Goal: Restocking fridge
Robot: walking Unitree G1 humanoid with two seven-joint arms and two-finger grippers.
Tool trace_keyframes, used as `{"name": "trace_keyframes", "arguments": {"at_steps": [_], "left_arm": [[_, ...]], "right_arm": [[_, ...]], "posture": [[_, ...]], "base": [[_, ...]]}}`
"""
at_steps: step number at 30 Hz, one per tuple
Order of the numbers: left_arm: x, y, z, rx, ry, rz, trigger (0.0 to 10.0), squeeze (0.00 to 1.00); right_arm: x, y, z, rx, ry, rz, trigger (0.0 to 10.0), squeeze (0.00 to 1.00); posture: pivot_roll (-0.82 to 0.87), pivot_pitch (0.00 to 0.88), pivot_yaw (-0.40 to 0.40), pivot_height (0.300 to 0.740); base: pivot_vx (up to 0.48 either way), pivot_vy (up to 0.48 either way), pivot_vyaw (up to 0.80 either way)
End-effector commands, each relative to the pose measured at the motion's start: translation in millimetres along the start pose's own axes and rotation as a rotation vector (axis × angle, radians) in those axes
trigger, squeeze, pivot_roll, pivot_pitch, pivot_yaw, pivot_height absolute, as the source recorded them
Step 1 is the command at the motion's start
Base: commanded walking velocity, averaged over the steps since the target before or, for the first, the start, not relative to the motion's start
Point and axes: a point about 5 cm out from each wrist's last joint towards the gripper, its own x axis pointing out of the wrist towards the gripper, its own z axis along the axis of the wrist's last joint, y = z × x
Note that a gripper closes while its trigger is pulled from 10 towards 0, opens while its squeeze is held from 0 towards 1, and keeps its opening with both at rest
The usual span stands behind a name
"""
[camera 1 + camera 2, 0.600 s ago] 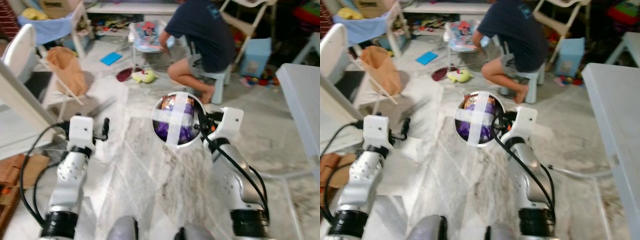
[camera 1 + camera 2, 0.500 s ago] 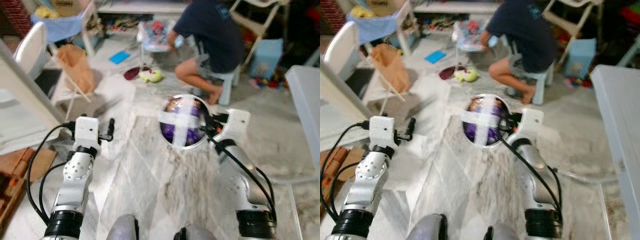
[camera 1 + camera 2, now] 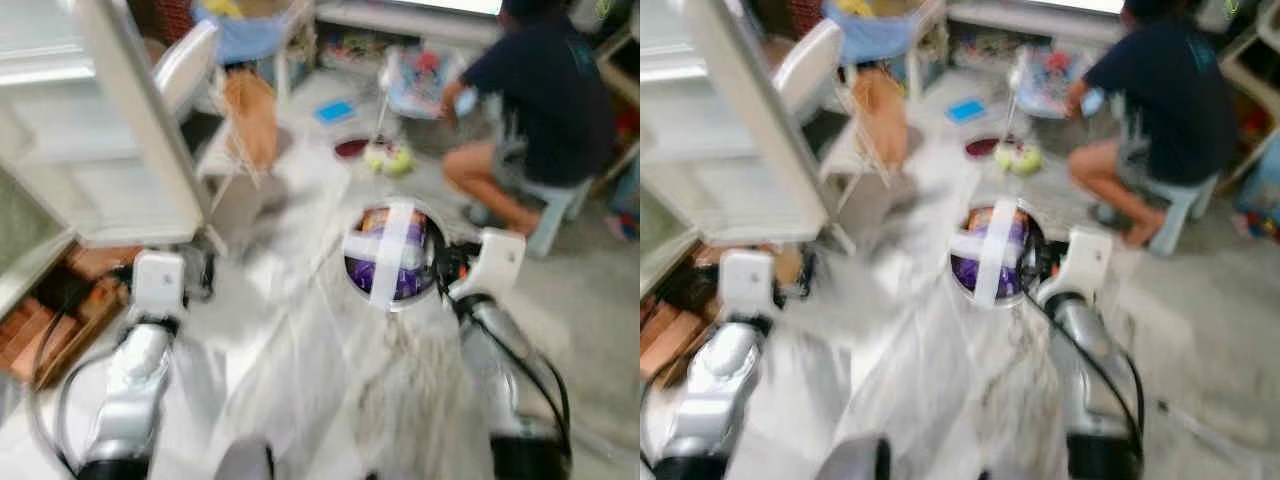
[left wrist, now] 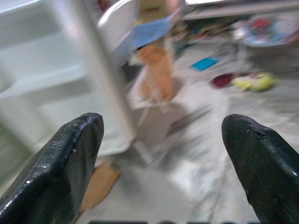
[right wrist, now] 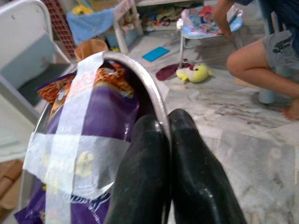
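The open white fridge door point(image 3: 140, 120) stands at the far left. Just in front of its lower edge, the left hand point(image 4: 163, 163) hangs over the marble floor point(image 3: 300, 380), fingers spread wide and empty. Further right of the door, the right hand point(image 5: 161, 140) pinches the rim of a metal bowl point(image 3: 392, 252) holding a purple snack bag point(image 5: 88, 140) under crossed white tape. Beyond it, a person point(image 3: 545, 110) sits on a stool.

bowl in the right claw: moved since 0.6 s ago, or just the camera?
Both moved. The whole view swung, bringing the open fridge door in; the bowl sits the same against the right claw pinching its rim.
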Motion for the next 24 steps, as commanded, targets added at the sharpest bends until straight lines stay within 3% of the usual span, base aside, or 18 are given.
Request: {"name": "trace_keyframes", "arguments": {"at_steps": [1,6,14,17,24], "left_arm": [[-4.0,0.0,-0.4,0.001,0.006,0.007,10.0,0.00],[-5.9,1.3,-2.2,0.002,0.012,0.024,10.0,0.00],[-0.8,4.6,7.1,0.016,-0.031,0.089,10.0,0.00],[-2.1,0.4,13.8,0.002,-0.100,0.059,10.0,0.00],[-1.6,-7.0,19.5,-0.008,-0.138,0.013,10.0,0.00]], "right_arm": [[-4.4,-3.0,7.2,-0.011,-0.043,0.010,10.0,0.00],[-7.3,-10.1,1.5,-0.028,-0.021,0.002,10.0,0.00],[1.3,-3.4,5.3,-0.033,-0.042,0.023,10.0,0.00],[1.9,-2.2,6.4,-0.033,-0.047,0.029,10.0,0.00],[1.3,0.6,4.4,-0.039,-0.046,0.042,10.0,0.00]], "posture": [[0.03,0.040,-0.024,0.740],[0.03,0.036,-0.028,0.740],[0.04,0.032,-0.029,0.740],[0.04,0.031,-0.029,0.740],[0.04,0.034,-0.033,0.740]], "base": [[0.000,0.259,0.80],[0.000,0.427,0.80],[0.000,0.480,0.80],[0.000,0.472,0.80],[0.389,0.182,0.80]]}}
